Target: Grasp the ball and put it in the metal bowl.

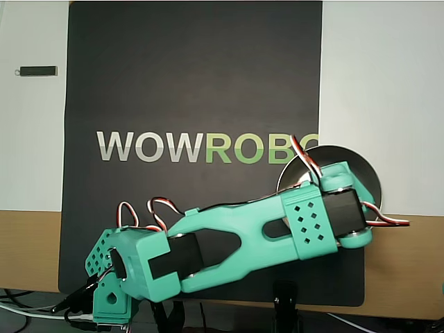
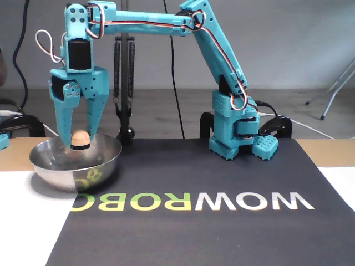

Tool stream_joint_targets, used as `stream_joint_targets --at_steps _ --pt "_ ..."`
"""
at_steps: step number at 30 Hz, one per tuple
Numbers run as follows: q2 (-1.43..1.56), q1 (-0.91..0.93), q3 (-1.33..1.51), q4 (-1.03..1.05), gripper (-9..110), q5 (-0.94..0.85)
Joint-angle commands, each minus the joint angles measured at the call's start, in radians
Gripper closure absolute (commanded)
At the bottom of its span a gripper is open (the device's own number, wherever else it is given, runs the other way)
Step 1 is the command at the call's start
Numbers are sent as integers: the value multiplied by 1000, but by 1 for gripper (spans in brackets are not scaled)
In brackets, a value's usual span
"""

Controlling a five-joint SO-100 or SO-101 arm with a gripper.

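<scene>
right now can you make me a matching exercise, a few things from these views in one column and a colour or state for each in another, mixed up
Things:
1. ball
2. metal bowl
3. gripper
4. mat

Descriptions:
A. shiny silver, at the mat's edge
B. dark, printed WOWROBO
C. light tan, held over the bowl
D. teal, pointing down, shut on the ball

Pairs: 1-C, 2-A, 3-D, 4-B
</scene>
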Motion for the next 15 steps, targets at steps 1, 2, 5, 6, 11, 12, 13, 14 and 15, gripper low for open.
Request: stream_joint_targets --at_steps 1,2,5,6,11,12,13,14,15 --pt "6 5 -44 -8 75 -8" --pt "6 5 -48 -8 72 -8" --pt "6 5 -48 -8 56 -8" --pt "6 5 -48 -8 52 -9" --pt "6 5 -48 -8 46 -9" --pt "6 5 -48 -8 46 -9" --pt "6 5 -48 -8 46 -9" --pt "6 5 -48 -8 46 -9" --pt "6 5 -48 -8 46 -9"
